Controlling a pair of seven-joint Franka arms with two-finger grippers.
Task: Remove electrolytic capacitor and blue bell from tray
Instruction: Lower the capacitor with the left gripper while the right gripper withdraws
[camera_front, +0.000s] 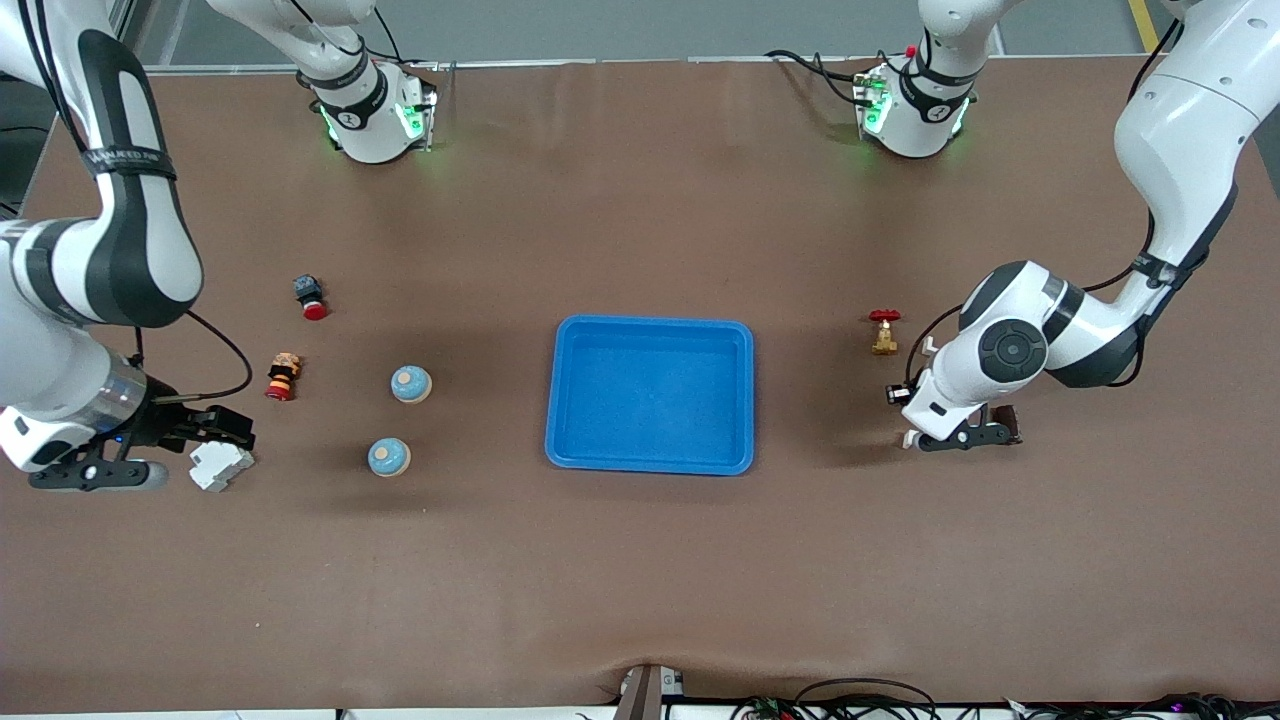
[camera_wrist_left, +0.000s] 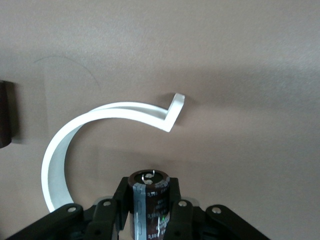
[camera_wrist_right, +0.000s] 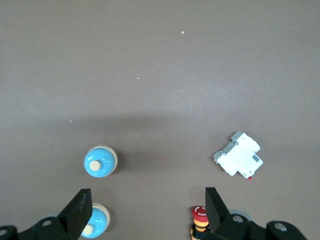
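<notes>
- Front view: the left hand (camera_front: 985, 432) hung low over the surface (camera_front: 640, 560) at the left arm's end, near a valve (camera_front: 884, 332); the right hand (camera_front: 150, 450) was beside a white breaker (camera_front: 221, 465); two bells (camera_front: 411, 383) sat near the blue tray (camera_front: 650, 460).
- Left wrist view: the left hand (camera_wrist_left: 149, 210) was clamped on the capacitor (camera_wrist_left: 149, 197).
- Right wrist view: the right hand (camera_wrist_right: 147, 212) stood wide, holding nothing, above the bells (camera_wrist_right: 100, 161).

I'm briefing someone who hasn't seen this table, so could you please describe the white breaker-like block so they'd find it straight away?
Start from the blue tray mid-table and go toward the right arm's end, past the two blue bells. The white block lies past them, beside the open right gripper. It is the only white, boxy item; its neighbours are round blue bells and small red-tipped parts.
</notes>
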